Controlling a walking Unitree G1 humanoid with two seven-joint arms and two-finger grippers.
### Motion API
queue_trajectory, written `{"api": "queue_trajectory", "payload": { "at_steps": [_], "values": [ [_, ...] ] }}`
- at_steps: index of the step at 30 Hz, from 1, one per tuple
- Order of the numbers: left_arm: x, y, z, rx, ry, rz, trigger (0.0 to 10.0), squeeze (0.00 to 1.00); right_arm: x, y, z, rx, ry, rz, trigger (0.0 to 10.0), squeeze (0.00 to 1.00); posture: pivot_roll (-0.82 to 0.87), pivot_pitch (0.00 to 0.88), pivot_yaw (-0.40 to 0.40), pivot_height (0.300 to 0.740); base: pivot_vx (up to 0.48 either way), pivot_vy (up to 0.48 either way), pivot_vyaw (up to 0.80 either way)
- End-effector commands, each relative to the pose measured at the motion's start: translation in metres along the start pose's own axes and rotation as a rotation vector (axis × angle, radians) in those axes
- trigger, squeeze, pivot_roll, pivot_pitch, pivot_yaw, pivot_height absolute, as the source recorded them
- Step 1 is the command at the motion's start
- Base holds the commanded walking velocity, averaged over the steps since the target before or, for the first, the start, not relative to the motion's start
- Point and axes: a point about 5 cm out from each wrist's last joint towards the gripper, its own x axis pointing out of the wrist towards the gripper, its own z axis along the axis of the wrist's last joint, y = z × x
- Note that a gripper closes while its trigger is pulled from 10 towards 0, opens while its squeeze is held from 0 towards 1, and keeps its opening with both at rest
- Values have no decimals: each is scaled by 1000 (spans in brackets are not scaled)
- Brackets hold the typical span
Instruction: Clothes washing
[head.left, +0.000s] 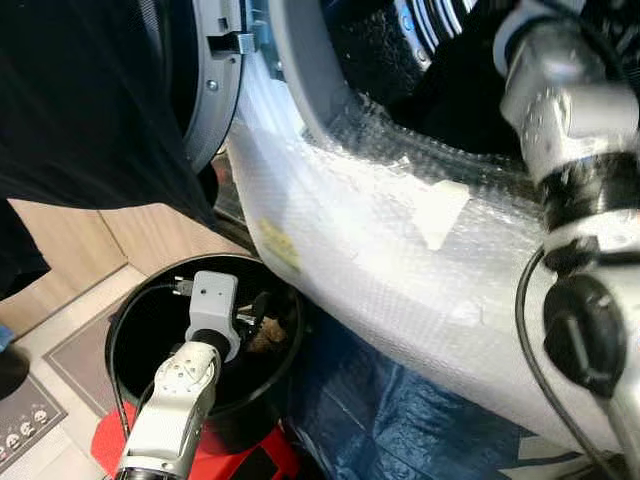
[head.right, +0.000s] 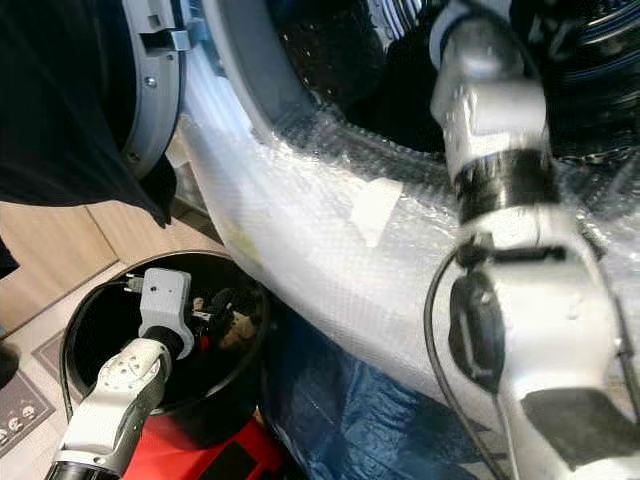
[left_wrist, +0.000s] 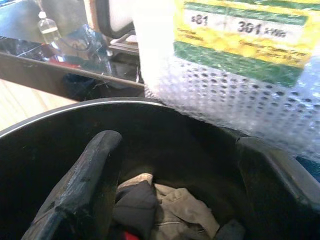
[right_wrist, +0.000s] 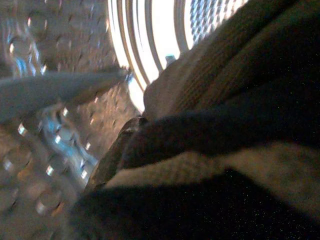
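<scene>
A black bucket (head.left: 130, 300) stands on the floor below the washer's front. It holds crumpled clothes (left_wrist: 165, 205) in beige and dark colours. My left gripper (left_wrist: 175, 190) is inside the bucket, open, just above the clothes, one finger on each side of the pile. My right arm (head.left: 565, 110) reaches up into the washer's drum (right_wrist: 150, 40). A striped dark and beige knit garment (right_wrist: 225, 125) lies right against that wrist's camera, inside the perforated steel drum.
The washer's front (head.left: 380, 230) is wrapped in bubble wrap with a yellow label (left_wrist: 240, 35). Its open door (head.left: 215, 80) stands at upper left, beside a large dark cloth (head.left: 80, 110). Blue tarp (head.left: 400, 420) and a red base (head.left: 250, 455) lie below.
</scene>
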Motion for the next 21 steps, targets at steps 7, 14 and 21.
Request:
{"api": "queue_trajectory", "payload": {
  "at_steps": [7, 14, 21],
  "values": [
    [-2, 4, -4, 3, 23, 18, 10000, 0, -19, -1, 24, 116, -64, 30, 10000, 0, 81, 59, -39, 740, 0, 0, 0],
    [-5, 5, -6, 3, 33, 24, 10000, 0, -38, -4, 23, 90, -70, 47, 10000, 0, 83, 67, -46, 740, 0, 0, 0],
    [-7, 1, -8, -2, 40, 10, 10000, 0, -64, 4, -13, 48, 35, 143, 10000, 0, 76, 70, -50, 740, 0, 0, 0]
  ]
}}
